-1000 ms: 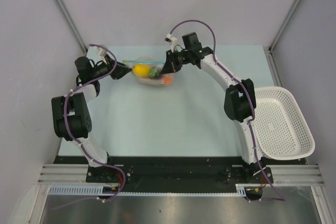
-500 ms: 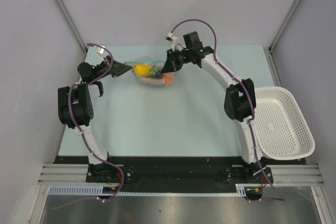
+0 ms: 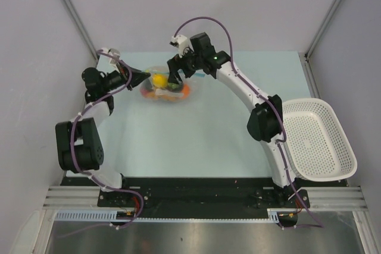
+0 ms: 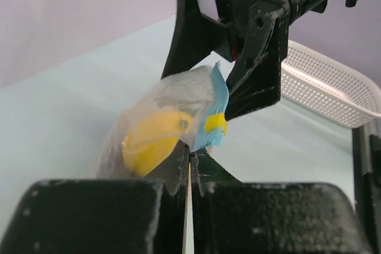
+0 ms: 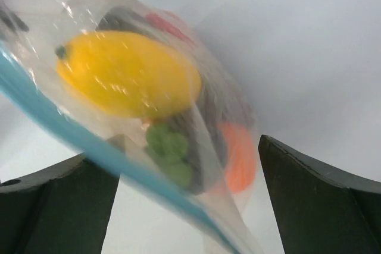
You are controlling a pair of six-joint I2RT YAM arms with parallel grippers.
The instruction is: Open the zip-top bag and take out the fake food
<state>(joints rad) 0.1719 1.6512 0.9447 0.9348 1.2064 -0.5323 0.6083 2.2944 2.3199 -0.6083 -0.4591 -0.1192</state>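
My left claw [image 4: 189,153] is closed tight on a fold of clear film at the edge of the bag [image 4: 178,96], just below the blue zip strip [image 4: 215,114]. My right claw [image 5: 190,194] stands wide, one finger on each side of the bag, gripping nothing. The bag hangs between the two claws over the far middle of the table [image 3: 196,141]. I cannot tell whether its underside touches the surface.

The toy food is all inside: a yellow oblong [image 5: 128,72] uppermost, green pieces [image 5: 169,150] under it, an orange ball [image 5: 238,156] lower down, and dark and red pieces behind. The zip appears closed along the length I can see.

Procedure, as I judge it:
1. Hold the left pinch firm, without twisting the film.
2. Bring the right fingers onto the strip itself, not onto the bulge of fruit.
3. Close on one lip only. A grip across both lips keeps the seal shut.
4. Pull the claws apart slowly, square to the strip.

Risk: the film is slick, and a shallow pinch may slip out. The white basket [image 3: 321,141] sits well apart at the right.
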